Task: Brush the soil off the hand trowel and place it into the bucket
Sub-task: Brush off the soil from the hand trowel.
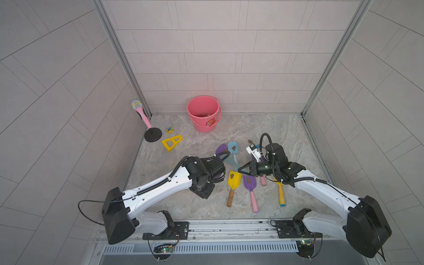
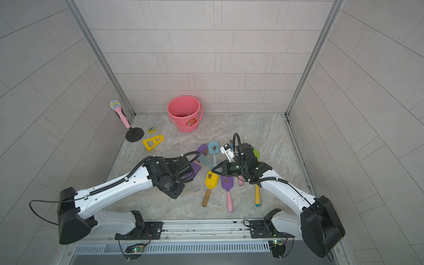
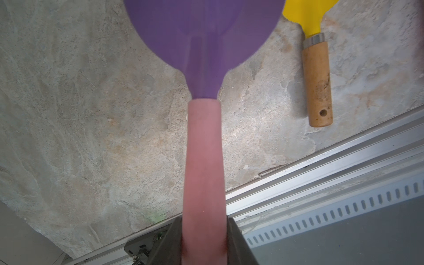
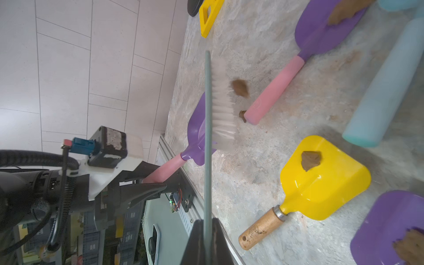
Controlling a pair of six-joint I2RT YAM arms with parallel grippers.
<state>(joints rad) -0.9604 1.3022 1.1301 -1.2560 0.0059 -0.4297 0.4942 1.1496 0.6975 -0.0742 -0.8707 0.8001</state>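
**Over the table's [image 1: 195, 206] middle: a brush stroke could twist the purple trowel [image 3: 204, 34] loose**

The left gripper [image 3: 204, 243] is clamped on the purple trowel's pink handle end. The right gripper [image 4: 207, 238] pinches the brush [image 4: 223, 110] by its handle end. A hard stroke may lever it free. The bucket [image 1: 203, 114] stands at the table's far edge, centre.

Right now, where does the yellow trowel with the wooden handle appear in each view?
Both top views: yellow trowel lies centre-front, handle toward the front rail.
Left wrist: its wooden handle, beside the held purple trowel.
Right wrist: whole, past the brush, soil on its blade.
Shared landmark: that rail.
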